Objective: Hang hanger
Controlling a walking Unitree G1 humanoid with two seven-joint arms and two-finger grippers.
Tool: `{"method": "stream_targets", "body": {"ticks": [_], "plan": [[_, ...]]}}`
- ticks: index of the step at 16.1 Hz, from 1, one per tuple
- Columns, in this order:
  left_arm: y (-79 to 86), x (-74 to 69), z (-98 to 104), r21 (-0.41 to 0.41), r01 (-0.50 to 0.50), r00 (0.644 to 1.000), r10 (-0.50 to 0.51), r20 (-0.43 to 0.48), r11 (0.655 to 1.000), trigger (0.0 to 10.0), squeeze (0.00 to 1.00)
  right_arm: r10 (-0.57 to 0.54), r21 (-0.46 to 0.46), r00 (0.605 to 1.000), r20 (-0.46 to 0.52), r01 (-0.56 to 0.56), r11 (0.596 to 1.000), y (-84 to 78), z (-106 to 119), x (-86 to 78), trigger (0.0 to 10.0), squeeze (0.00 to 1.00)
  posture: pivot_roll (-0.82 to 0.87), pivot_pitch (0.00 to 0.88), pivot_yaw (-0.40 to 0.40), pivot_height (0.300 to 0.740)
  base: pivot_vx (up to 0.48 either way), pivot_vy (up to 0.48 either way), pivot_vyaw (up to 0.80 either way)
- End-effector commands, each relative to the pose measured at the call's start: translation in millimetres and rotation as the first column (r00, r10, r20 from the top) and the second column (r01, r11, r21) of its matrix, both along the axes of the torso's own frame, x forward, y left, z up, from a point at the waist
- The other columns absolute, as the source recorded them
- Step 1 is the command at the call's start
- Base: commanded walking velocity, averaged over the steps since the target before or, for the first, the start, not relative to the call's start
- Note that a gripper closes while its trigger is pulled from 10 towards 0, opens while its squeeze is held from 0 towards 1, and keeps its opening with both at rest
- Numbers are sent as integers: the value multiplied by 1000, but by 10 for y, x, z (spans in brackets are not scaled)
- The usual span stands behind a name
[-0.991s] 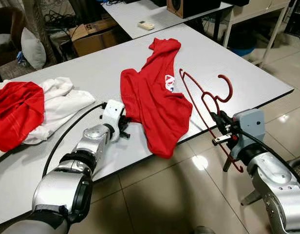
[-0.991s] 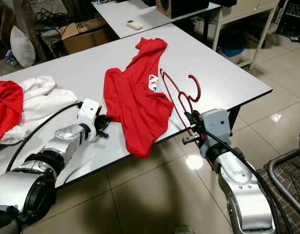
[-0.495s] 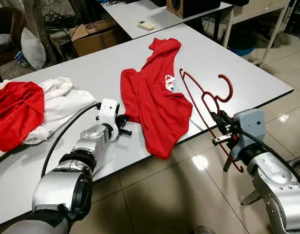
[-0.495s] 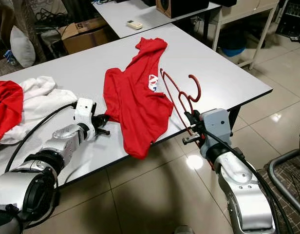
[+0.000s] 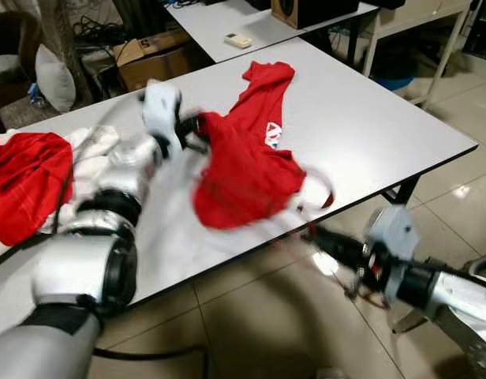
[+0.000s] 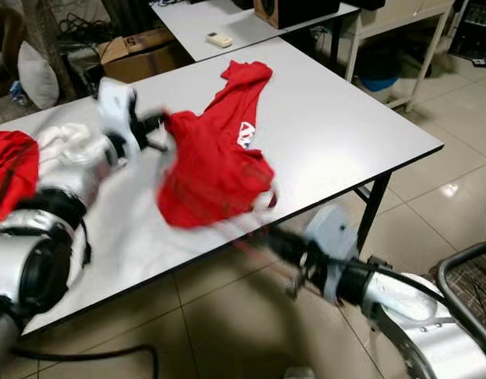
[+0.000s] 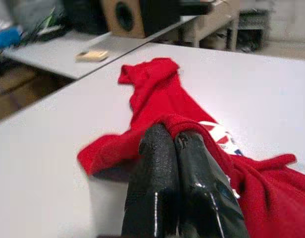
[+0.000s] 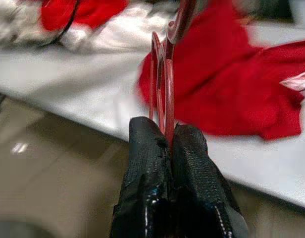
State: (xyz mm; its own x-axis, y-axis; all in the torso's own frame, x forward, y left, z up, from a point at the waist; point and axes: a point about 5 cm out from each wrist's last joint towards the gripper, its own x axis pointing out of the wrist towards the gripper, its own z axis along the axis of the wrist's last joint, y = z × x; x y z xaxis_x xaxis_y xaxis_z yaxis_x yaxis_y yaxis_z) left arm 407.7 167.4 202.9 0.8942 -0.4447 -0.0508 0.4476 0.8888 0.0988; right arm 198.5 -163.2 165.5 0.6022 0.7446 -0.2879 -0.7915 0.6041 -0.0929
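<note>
**Red cloth lifted at left, wire hanger gripped at right**

Red and white clothes [image 5: 38,178] lie heaped at your far left on the bench [image 5: 369,110]. Left claw [image 7: 175,148] is clamped together on a fold of the red shirt [image 5: 247,170], near its shoulder edge, holding it raised off the bench; the hem droops limp. Expect soft, light, sagging fabric that slides easily, so pinch near the collar seam, not mid-panel. Further right, below the bench edge, right claw [image 8: 167,144] is closed on the red hanger [image 8: 165,74], the thin bars passing between the fingers. Head views blur it. Hanger looks light, stiff and thin, likely to twist in the grip; hold near the hook's base.
</note>
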Motion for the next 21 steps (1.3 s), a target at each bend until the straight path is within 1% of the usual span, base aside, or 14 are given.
{"method": "stream_targets", "body": {"ticks": [1, 2, 3, 18, 19, 20, 21], "plan": [[37, -17, -11, 59, 35, 999, -35, -8, 998, 0, 0, 38, -28, 998, -52, -39, 999, 27, -56, -57, 10000, 0, -240, 9, 180, 740, 0, 0, 0], [41, -25, 21, 109, 79, 997, -79, -2, 991, 0, 0, -12, -78, 997, -78, 6, 997, -33, -159, -19, 10000, 0, -230, 5, 176, 740, 0, 0, 0], [47, -35, 31, 140, 105, 994, -106, -1, 985, 0, 0, -65, -98, 996, -68, 58, 994, -75, -207, 55, 10000, 0, -226, 2, 173, 740, 0, 0, 0], [47, -35, 31, 140, 105, 994, -106, -1, 985, 0, 0, -65, -98, 996, -68, 58, 994, -75, -207, 55, 10000, 0, -226, 2, 173, 740, 0, 0, 0], [58, -46, 37, 164, 132, 991, -133, -6, 978, 0, 0, -111, -123, 993, -46, 105, 987, -120, -230, 143, 10000, 0, -222, 0, 172, 740, 0, 0, 0], [554, -321, -349, 237, 66, 996, -51, -67, 969, 0, 0, -369, -4, 918, 146, 373, 928, -422, 109, 557, 10000, 0, -164, 0, 99, 740, 0, 0, 0], [748, -470, -495, 269, 36, 996, -11, -94, 963, 0, 0, -462, 72, 865, 197, 457, 886, -561, 269, 675, 10000, 0, -165, 0, 96, 740, 0, 0, 0]]}}
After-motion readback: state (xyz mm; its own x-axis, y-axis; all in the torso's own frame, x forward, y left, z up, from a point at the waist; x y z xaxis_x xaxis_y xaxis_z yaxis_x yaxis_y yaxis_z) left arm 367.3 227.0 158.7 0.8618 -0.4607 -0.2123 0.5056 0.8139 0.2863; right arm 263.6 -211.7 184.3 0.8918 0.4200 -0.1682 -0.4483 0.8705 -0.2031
